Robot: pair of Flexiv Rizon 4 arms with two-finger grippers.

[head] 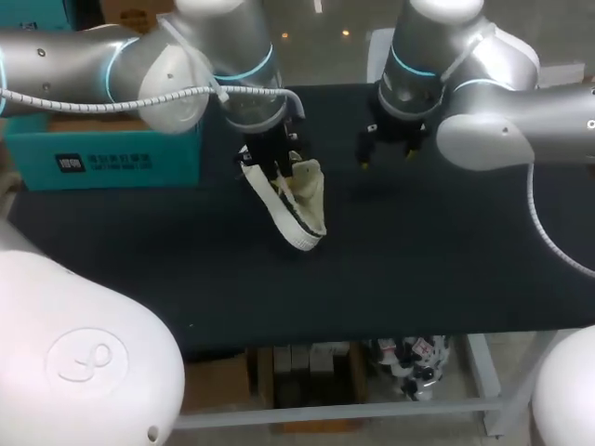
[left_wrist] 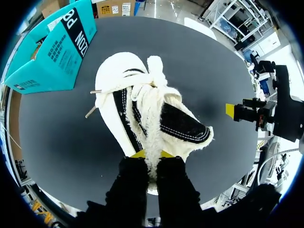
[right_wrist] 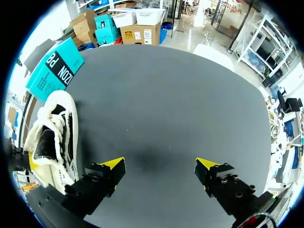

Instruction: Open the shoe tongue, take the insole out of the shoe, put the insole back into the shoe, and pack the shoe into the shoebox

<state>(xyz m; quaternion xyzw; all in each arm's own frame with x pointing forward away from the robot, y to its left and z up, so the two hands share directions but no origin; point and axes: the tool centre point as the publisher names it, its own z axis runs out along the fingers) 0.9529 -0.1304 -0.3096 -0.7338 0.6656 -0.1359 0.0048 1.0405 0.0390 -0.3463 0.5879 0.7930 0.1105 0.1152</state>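
**Item under inspection:** the shoe [left_wrist: 147,111], white with black panels and a fleecy lining. It hangs in the air from the left hand with its laces tied in a bow.

**Left hand** [left_wrist: 152,154]: closed. Both yellow tips pinch a strip of fleece at the end of the shoe opposite the toe. The strip runs from the laces back to the grip and is probably the tongue, but the collar cannot be ruled out. From overhead the shoe appears tilted under this hold.

**Right hand** [right_wrist: 160,166]: spread wide and holding nothing. It hangs over bare worktop just beside the shoe, on the side away from the shoebox [left_wrist: 52,52].

**Shoebox:** teal, well apart from the shoe, beyond its toe end.

**Insole:** not visible. The shoe's opening shows its pale fleecy lining.

**Step in hand (judgement):** the last step, packing the shoe into the shoebox. Only boxing the shoe is outstanding.

**Next move calls for:**
- The left hand should carry the shoe to the shoebox and put it in.
- The shoe must not be dragged across the worktop while this is done.
- The right hand is free and close by. It is best placed to brace the shoe.
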